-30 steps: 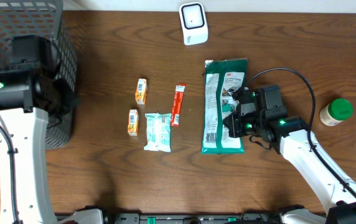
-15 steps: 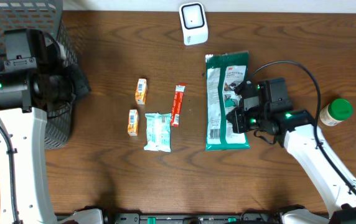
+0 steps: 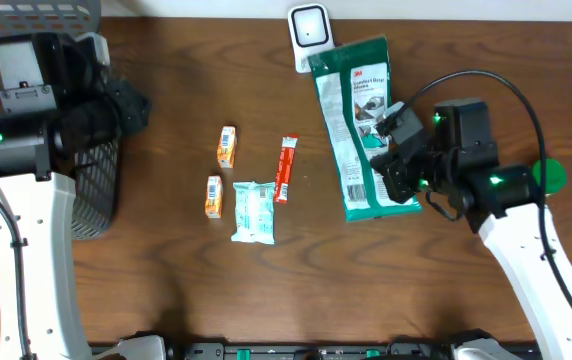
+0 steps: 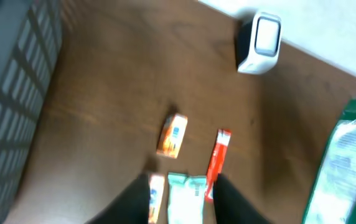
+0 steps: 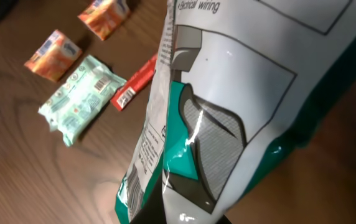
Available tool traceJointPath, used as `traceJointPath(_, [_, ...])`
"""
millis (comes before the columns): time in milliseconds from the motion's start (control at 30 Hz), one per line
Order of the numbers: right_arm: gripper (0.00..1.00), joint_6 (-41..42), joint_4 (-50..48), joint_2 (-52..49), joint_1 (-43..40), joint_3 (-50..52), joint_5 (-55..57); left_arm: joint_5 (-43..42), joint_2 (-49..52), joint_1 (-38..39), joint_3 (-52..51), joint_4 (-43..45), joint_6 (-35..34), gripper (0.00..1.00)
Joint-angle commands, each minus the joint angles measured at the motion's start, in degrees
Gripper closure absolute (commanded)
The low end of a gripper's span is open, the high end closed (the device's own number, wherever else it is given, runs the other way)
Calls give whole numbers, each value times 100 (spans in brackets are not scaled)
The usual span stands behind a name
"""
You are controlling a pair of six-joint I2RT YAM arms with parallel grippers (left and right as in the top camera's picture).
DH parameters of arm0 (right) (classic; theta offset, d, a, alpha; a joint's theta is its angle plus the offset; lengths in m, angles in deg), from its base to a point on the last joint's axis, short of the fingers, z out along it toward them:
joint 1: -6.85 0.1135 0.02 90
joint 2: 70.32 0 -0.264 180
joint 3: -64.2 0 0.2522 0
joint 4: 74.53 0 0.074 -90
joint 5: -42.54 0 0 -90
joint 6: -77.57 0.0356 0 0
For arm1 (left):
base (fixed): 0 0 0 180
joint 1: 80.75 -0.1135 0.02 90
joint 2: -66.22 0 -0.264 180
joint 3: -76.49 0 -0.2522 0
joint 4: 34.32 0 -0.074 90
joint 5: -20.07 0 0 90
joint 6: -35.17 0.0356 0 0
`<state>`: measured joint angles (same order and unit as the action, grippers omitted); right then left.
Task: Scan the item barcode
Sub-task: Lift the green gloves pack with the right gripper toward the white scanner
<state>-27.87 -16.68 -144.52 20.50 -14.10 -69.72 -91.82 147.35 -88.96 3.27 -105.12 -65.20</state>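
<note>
My right gripper is shut on a green and white gloves pack, holding it tilted above the table with its top end next to the white scanner. The pack fills the right wrist view, a barcode showing on its lower left edge, and the gripper pinches its bottom. My left gripper hovers beside the basket, open and empty. In the left wrist view the gripper looks down on the scanner and the small packs.
A dark mesh basket stands at the far left. Two orange packets, a red stick and a teal pouch lie mid-table. A green-lidded jar peeks from behind the right arm.
The right gripper has lifted the gloves pack off the table and carried it up toward the scanner. The left gripper has swung toward the far side of the table, and its jaws have opened.
</note>
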Motion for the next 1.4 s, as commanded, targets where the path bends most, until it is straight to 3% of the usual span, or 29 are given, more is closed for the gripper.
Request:
traceJointPath(0, [99, -1071, 144, 168, 162, -341, -66, 389, 11, -24, -7, 164, 26, 52])
traceJointPath(67, [99, -1438, 210, 177, 302, -498, 0, 688, 11, -26, -7, 234, 26, 27])
traceJointPath(100, [99, -1565, 197, 177, 391, -566, 96, 837, 11, -24, -7, 236, 26, 23])
traceJointPath(367, [99, -2295, -584, 177, 1191, -868, 1416, 962, 11, -26, -7, 264, 31, 20])
traceJointPath(467, [99, -3045, -949, 175, 1462, -868, 1609, 1137, 11, -26, -7, 479, 0, 19])
traceJointPath(667, [99, -3390, -1759, 142, 1794, -868, 2341, 1233, 9, -236, -4, 835, -535, 19])
traceJointPath(867, [99, -3722, -2321, 7, 1963, -868, 2527, 1231, 11, -466, -4, 691, -535, 19])
traceJointPath(1167, [99, -4756, -3018, -892, 1978, -1145, 3091, 1231, 11, -463, -4, 675, -535, 18])
traceJointPath(1367, [99, -5265, -2669, -2015, 1978, -2455, 3254, 1233, 11, -463, -4, 675, -535, 18])
